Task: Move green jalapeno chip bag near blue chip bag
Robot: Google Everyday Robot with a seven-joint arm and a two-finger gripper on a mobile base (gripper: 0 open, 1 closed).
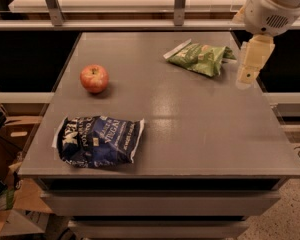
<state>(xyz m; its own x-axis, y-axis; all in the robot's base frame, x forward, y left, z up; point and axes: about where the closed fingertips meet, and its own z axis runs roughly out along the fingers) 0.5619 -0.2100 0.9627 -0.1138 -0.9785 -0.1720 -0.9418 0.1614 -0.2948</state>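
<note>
- The small light-green glossy jalapeno chip bag (200,58) is being borne at the far right of the flat grey table (190,129).
- The large navy-blue glossy chip bag (100,140) is being borne at the table's near left.
- The cream two-finger gripper (251,64) is being held over the table's right edge; its state cannot be told.

Gripper (248,74) is hanging at the pic's R edge of the grey table (200,134), just beside the green jalapeno chip bag (200,59) & apparently not touching it. That bag is lying flat nr the far R corner. Blue chip bag (99,141) is lying flat nr the front L edge, well apart from the green one. Red apple (94,78) is sitting on the L side, further back than the blue bag. Cardboard box (12,134) is sitting on the floor at L.
</note>
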